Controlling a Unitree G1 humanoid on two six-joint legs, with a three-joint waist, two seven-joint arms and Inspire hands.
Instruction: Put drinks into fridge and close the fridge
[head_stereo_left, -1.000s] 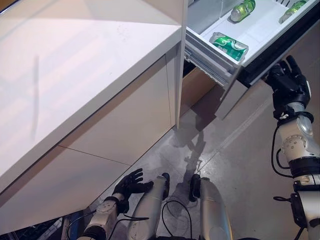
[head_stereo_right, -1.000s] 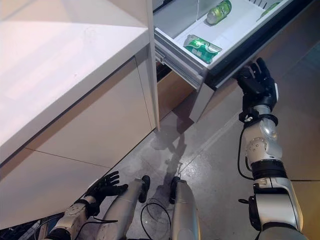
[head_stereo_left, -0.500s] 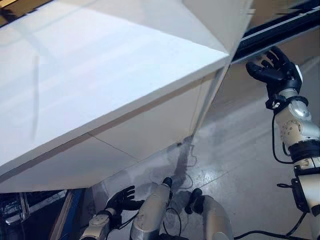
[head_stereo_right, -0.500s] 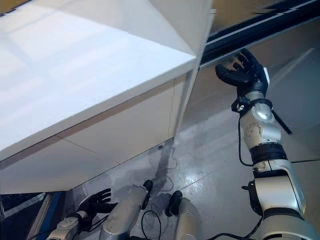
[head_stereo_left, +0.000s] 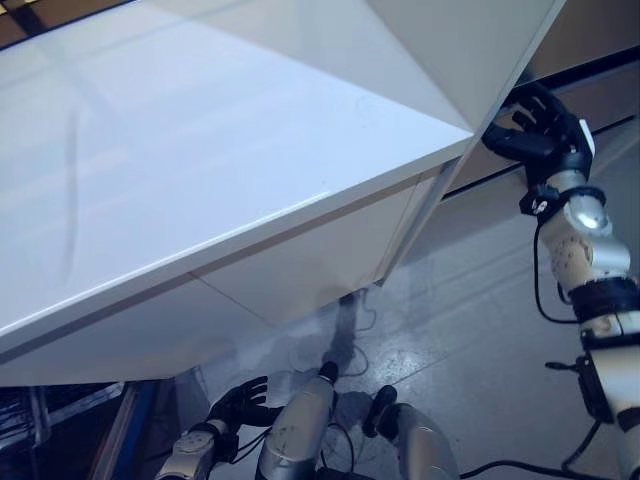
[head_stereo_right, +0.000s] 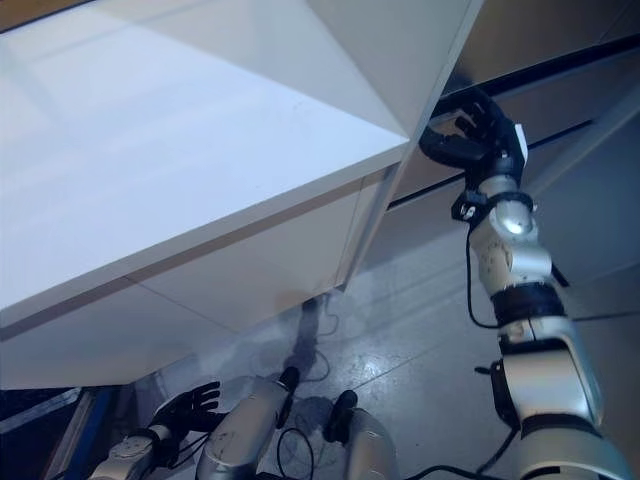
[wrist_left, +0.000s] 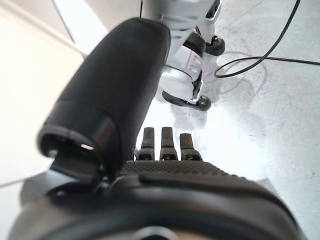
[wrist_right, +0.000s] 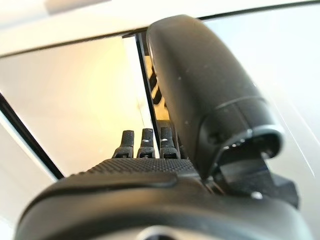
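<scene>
No drinks show in any view. The fridge front (head_stereo_right: 570, 35) appears at the upper right as brown-grey panels split by a dark gap (head_stereo_right: 560, 68); no open drawer is visible. My right hand (head_stereo_right: 472, 140) is raised against that front, just beside the white counter's corner, fingers relaxed and holding nothing. In the right wrist view its fingers (wrist_right: 144, 142) point at the pale panel and a dark seam. Low at the bottom left hangs my left hand (head_stereo_left: 240, 404), open and empty, with its fingers (wrist_left: 162, 142) over the floor.
A broad white counter (head_stereo_left: 200, 150) fills the upper left, with pale cabinet fronts (head_stereo_left: 300, 270) below it. Its upright side panel (head_stereo_left: 480, 60) stands right next to the right hand. Grey floor (head_stereo_left: 470, 330) lies below and to the right.
The view has swung: the open drawer with green cans seen a second ago no longer shows. My right hand now sits higher, against the fridge front at the counter corner. The left hand stays low.
</scene>
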